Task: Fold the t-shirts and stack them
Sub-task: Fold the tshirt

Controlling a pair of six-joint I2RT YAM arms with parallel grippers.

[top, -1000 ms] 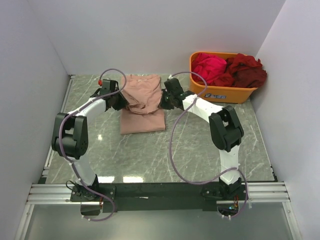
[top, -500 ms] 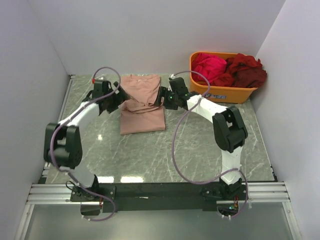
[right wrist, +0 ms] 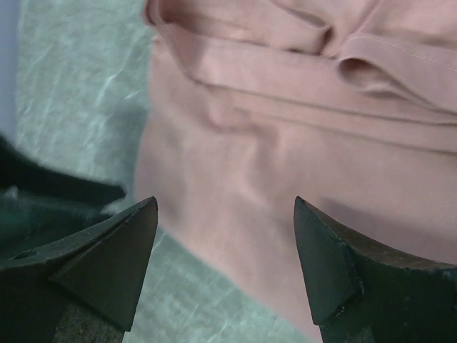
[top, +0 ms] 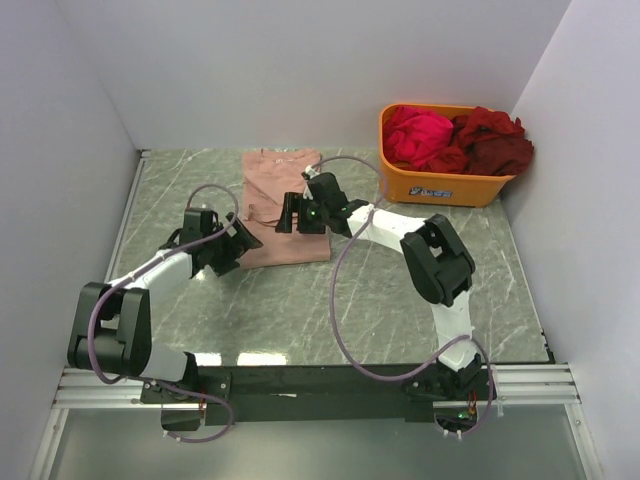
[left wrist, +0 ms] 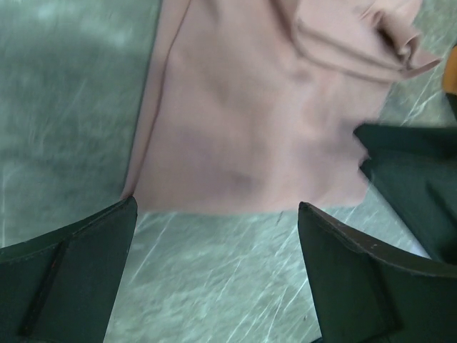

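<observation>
A salmon-pink t-shirt (top: 272,180) lies folded on the marble table (top: 300,310), its folded layers bunched toward the far end. Open and empty, my left gripper (top: 240,243) hovers at the shirt's near-left corner. The left wrist view shows the shirt (left wrist: 250,107) just beyond the gripper (left wrist: 216,204). My right gripper (top: 290,213) hangs open over the middle of the shirt, holding nothing. In the right wrist view the gripper (right wrist: 225,201) frames the shirt's (right wrist: 300,143) edge. A magenta t-shirt (top: 418,130) and a dark red t-shirt (top: 492,140) lie heaped in the tub.
An orange plastic tub (top: 447,182) stands at the back right of the table. White walls close the table on the left, back and right. The right arm's cable (top: 345,300) loops over the table's middle.
Both grippers have opened and let go of the pink shirt's folded part, which now rests on the shirt. The left arm drew back toward me; the right gripper moved left over the shirt.
</observation>
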